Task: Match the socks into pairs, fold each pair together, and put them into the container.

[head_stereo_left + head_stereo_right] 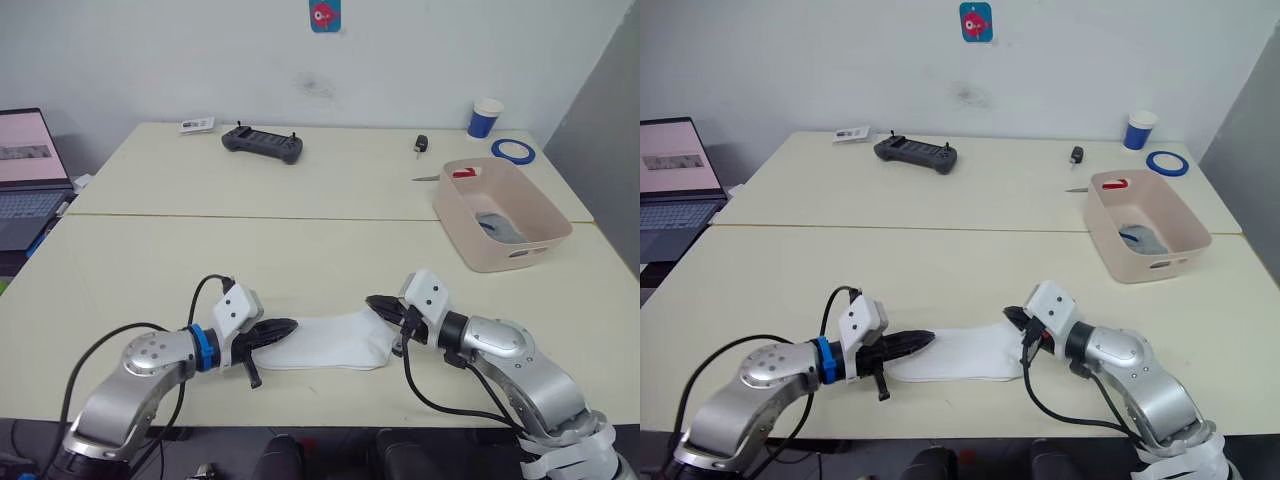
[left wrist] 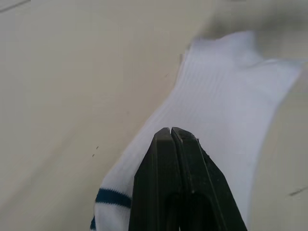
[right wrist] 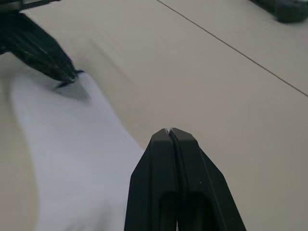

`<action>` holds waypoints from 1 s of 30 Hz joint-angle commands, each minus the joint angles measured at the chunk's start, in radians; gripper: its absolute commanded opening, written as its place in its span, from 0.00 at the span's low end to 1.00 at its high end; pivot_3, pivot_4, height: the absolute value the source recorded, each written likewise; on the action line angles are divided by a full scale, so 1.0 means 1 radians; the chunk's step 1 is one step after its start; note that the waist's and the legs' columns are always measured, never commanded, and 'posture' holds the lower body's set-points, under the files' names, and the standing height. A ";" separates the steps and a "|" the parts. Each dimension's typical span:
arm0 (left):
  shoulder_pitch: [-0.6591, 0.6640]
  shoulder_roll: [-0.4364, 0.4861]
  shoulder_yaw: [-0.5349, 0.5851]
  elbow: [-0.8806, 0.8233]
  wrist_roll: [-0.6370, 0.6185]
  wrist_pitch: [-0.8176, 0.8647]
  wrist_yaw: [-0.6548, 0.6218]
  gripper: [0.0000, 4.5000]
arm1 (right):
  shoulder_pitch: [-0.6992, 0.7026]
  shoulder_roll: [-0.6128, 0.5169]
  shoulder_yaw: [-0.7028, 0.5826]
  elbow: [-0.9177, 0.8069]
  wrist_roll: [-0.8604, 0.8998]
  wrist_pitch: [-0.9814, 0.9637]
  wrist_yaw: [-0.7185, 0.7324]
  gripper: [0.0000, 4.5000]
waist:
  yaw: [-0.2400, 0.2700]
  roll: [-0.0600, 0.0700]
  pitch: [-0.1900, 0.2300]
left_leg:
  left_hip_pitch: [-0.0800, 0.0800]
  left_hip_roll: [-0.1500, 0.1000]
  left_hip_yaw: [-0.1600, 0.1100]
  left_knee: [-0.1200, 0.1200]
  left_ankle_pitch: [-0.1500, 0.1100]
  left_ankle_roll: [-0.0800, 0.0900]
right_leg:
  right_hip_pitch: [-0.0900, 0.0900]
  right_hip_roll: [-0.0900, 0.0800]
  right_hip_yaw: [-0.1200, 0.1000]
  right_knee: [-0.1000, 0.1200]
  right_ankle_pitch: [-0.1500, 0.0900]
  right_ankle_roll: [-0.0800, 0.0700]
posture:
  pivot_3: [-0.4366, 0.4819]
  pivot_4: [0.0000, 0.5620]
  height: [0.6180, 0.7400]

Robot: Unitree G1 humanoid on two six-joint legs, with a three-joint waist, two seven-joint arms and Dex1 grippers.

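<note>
Near the bench (image 1: 150, 260) front edge, a white sock (image 1: 330, 343) is laid flat, long axis left-right. Left end effector (image 1: 285, 327) is closed at its striped cuff end, right end effector (image 1: 378, 303) closed at the opposite end; forearms angled inward. Container (image 1: 500, 213) is seen far right.

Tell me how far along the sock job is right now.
Done: grey socks already lie in the pink container. In hand: a white sock lies flat on the table, with the left gripper shut at one end and the right gripper shut at the other. Left: folding and binning the white; green socks unaccounted for.
</note>
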 commanded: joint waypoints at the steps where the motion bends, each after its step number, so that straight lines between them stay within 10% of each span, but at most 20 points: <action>1: -0.027 0.008 -0.056 0.003 0.045 -0.025 -0.022 0.00 | -0.038 -0.018 0.090 -0.034 0.022 0.038 0.080 0.01 | 0.000 0.000 0.000 | 0.000 0.000 0.000 0.000 0.000 0.000 | 0.000 0.000 0.000 0.000 0.000 0.000 | 0.48 0.27 1.00; 10: 0.016 -0.009 -0.125 0.146 0.175 -0.067 0.019 0.00 | -0.009 -0.080 0.205 0.107 -0.109 -0.001 0.098 0.01 | 0.000 0.000 0.000 | 0.000 0.000 0.000 0.000 0.000 0.000 | 0.000 0.000 0.000 0.000 -0.001 -0.001 | 0.48 0.27 1.00; 30: 0.029 0.076 -0.001 0.107 0.045 -0.131 -0.124 0.00 | 0.159 -0.132 -0.174 -0.107 0.149 0.109 0.086 0.01 | 0.000 -0.001 0.000 | 0.006 0.002 -0.002 -0.002 -0.001 0.000 | 0.005 -0.001 0.000 0.000 -0.005 -0.007 | 0.48 0.27 1.00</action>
